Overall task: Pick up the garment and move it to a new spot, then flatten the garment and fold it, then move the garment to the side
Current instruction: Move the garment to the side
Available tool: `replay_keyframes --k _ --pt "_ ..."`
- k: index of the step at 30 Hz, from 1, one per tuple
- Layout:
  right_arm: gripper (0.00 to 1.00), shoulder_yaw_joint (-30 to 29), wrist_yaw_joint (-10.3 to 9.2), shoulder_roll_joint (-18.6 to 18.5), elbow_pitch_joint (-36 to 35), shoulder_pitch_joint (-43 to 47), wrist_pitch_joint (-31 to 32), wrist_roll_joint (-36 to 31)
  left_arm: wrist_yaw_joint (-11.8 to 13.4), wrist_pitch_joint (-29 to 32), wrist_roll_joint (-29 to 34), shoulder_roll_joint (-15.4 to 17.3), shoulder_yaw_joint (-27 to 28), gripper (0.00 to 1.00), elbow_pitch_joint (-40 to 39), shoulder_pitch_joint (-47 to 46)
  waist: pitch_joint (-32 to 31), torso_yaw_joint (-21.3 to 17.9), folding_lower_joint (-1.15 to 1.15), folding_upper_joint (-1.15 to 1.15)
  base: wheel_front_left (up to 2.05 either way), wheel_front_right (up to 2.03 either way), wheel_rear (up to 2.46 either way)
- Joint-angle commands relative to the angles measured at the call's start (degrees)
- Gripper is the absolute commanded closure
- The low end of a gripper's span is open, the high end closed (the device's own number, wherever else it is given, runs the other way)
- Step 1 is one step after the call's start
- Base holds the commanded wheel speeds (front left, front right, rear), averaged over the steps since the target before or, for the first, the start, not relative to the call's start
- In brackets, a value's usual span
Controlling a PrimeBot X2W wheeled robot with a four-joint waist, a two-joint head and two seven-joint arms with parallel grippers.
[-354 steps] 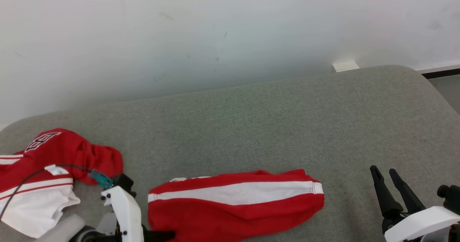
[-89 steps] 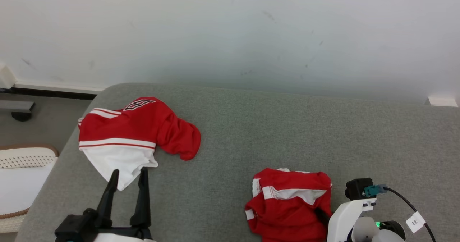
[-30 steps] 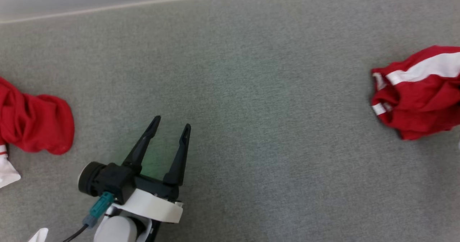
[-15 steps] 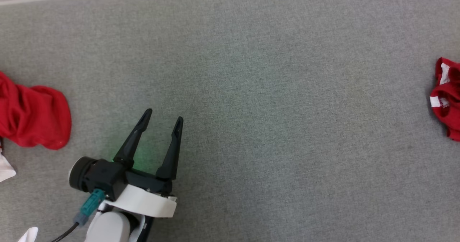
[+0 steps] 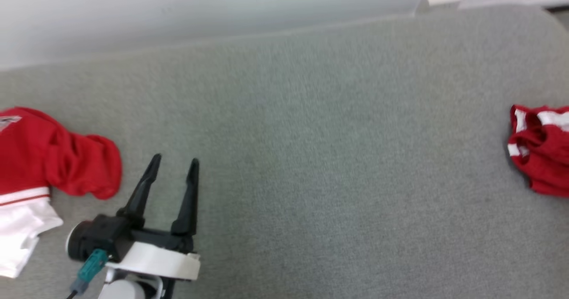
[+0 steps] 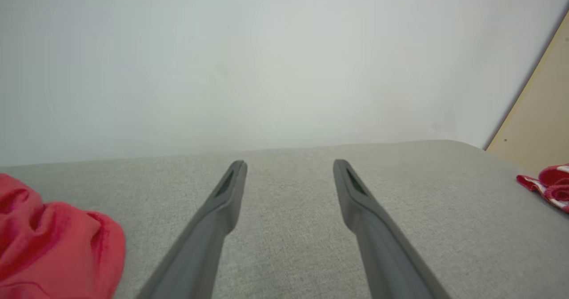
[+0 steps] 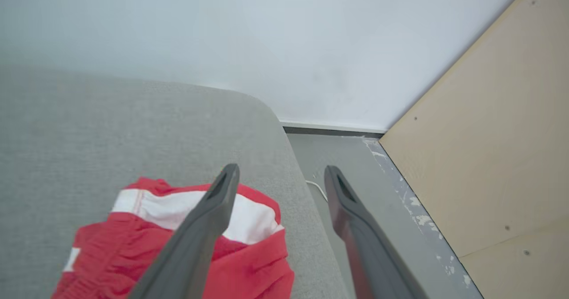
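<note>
the folded red garment with white stripes lies bunched at the right end of the grey upholstered surface, close to its rounded corner. the right end effector hangs over it, fingers spread wide with nothing between them; whether a finger touches the cloth cannot be told. the left end effector is also open and empty, above bare upholstery just beside a second red and white garment at the left end. a white wall runs behind.
</note>
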Motion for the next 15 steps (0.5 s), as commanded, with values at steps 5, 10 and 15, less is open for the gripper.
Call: replay_keyframes --k 5,10,15 --pt "0.0 1.6 -0.13 1.2 -6.9 2.3 -3.7 0.3 0.5 0.0 -0.5 -0.8 3.3 0.0 0.3 3.7 -10.1 3.3 0.0 0.0 0.0 0.0 0.0" --pt "0.0 0.6 -0.13 3.9 -15.1 7.6 -5.7 1.0 0.6 0.0 -0.3 -1.6 5.8 0.0 0.8 7.2 -16.0 5.4 0.0 0.0 0.0 0.0 0.0" --pt "0.0 -3.8 -0.13 8.1 -23.9 15.6 -6.2 0.0 0.8 0.0 0.0 -2.1 7.3 0.0 0.1 8.9 -18.0 6.9 0.0 0.0 0.0 0.0 0.0"
